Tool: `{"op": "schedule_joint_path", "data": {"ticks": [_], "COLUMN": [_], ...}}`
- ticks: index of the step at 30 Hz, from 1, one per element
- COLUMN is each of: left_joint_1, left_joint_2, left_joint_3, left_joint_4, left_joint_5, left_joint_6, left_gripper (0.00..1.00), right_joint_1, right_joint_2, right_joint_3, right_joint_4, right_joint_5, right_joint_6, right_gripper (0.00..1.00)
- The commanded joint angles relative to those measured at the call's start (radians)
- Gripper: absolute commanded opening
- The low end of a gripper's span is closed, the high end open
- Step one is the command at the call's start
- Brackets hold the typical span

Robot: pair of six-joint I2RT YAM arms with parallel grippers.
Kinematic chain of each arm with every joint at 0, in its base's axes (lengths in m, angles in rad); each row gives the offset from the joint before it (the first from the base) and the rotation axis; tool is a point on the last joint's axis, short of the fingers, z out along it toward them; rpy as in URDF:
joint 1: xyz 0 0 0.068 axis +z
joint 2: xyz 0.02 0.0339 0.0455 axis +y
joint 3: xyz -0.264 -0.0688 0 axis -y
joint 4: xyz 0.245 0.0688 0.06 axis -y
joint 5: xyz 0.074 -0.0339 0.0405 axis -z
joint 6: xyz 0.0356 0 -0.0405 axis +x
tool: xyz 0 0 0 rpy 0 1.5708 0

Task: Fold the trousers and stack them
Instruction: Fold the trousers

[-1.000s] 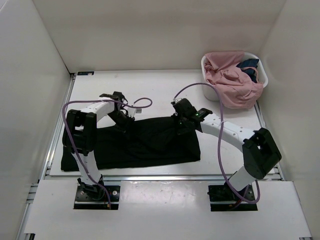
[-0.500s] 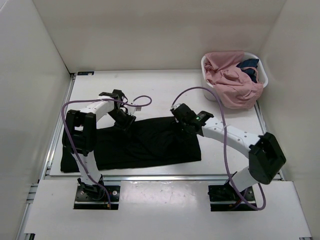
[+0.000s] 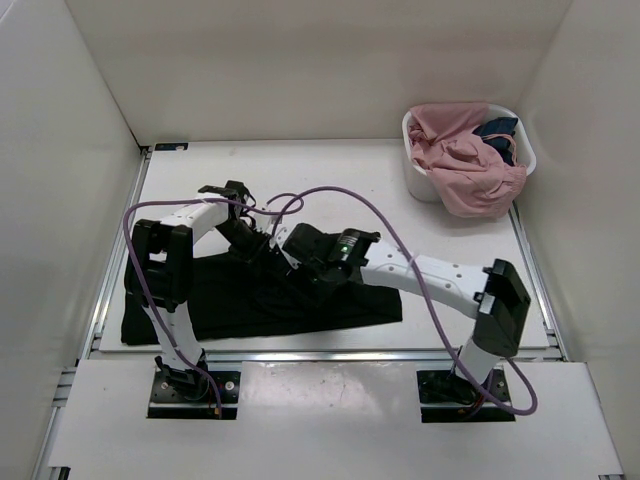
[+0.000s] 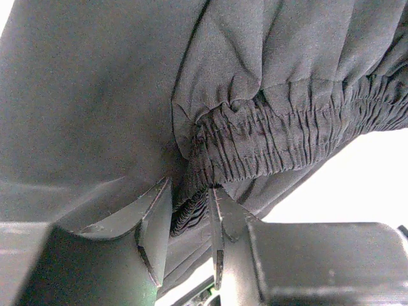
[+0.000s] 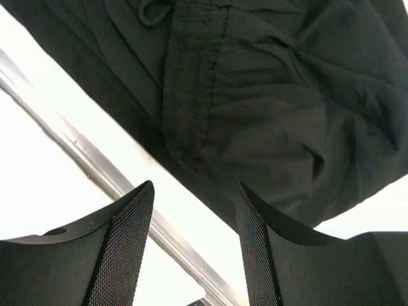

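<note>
At the gathered waistband of the trousers (image 3: pixel 250 305), my left gripper (image 4: pixel 191 210) was part open around it, garment lay flat across the near side of the table (image 3: pixel 330 180), my right gripper (image 5: pixel 196 188) hung released above its middle.

trousers (image 4: pixel 89 95): soft matte black cloth; waistband (image 4: pixel 287 134) finely gathered, ribbed.

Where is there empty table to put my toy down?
The biggest bare patch is the far end of the table, between the back wall and the trousers, left of the white basket. A smaller one lies right of the trousers, between the basket and the right arm. The middle is crowded: left gripper and right gripper meet over the trousers.
</note>
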State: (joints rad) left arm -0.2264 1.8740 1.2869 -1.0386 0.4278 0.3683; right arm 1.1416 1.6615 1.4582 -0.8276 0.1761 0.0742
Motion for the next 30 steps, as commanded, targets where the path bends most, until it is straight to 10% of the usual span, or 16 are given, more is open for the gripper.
{"op": "schedule_joint_path", "data": {"ticks": [1, 14, 19, 23, 30], "left_joint_1": [-0.004, -0.004, -0.004, -0.004, -0.004], "left_joint_2": [-0.041, 0.002, -0.007, -0.007, -0.007], "left_joint_3": [-0.012, 0.028, 0.037, 0.046, 0.055], "left_joint_4": [0.003, -0.006, -0.015, -0.024, -0.024], "left_joint_5": [0.008, 0.008, 0.017, 0.026, 0.035], "left_joint_6": [0.008, 0.008, 0.008, 0.008, 0.008], "left_gripper": [0.4, 0.4, 0.4, 0.37, 0.2], "right_joint_1": [0.016, 0.056, 0.056, 0.047, 0.047], "right_joint_2": [0.082, 0.32, 0.376, 0.412, 0.364], "right_joint_3": [0.05, 0.114, 0.114, 0.149, 0.237], "right_joint_4": [0.041, 0.194, 0.167, 0.122, 0.053], "right_joint_5": [-0.003, 0.252, 0.371, 0.428, 0.545], "right_joint_6": [0.008, 0.248, 0.319, 0.374, 0.398], "right_gripper": [0.59, 0.55, 0.44, 0.08, 0.0]}}
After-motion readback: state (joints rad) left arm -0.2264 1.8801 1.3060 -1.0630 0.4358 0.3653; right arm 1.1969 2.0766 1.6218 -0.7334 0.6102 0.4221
